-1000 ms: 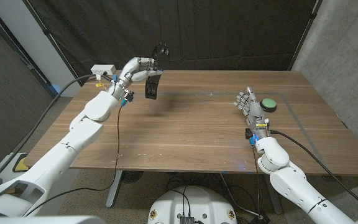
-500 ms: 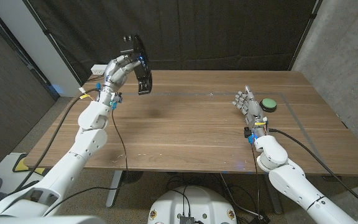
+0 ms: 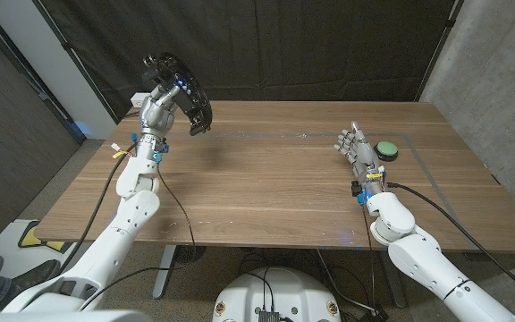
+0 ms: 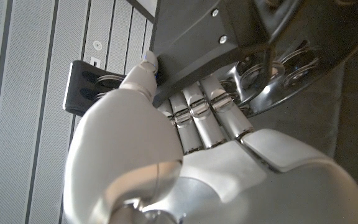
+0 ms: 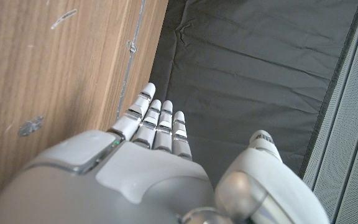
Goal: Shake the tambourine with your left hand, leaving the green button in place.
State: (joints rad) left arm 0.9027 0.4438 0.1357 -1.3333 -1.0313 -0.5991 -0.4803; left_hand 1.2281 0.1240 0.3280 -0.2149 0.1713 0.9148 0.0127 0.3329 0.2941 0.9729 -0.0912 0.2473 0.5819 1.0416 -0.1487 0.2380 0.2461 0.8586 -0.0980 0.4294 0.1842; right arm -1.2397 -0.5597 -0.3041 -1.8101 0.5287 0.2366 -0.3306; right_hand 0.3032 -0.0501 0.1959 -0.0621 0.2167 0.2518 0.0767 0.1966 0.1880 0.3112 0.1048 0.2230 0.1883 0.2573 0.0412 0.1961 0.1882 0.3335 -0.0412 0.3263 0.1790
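My left hand (image 3: 157, 105) is raised high above the table's far left corner and grips a black tambourine (image 3: 184, 88) with metal jingles. In the left wrist view the fingers (image 4: 197, 115) wrap the tambourine's dark frame (image 4: 229, 37), the thumb pressed on its side, shiny jingles (image 4: 278, 74) beside them. The green button (image 3: 385, 150) on its black base sits on the table at the right. My right hand (image 3: 358, 150) stands just left of the button with fingers straight and apart, holding nothing. The right wrist view shows that hand (image 5: 148, 162) next to the wooden tabletop.
A white power strip (image 3: 138, 100) lies at the table's far left corner, behind my left arm. A black curtain (image 3: 329, 45) hangs behind the wooden table (image 3: 266, 188). Thin taped lines mark a rectangle around the button area.
My left arm has swung up and to the left, lifting the tambourine higher and tilting it. The right hand and the button have stayed put.
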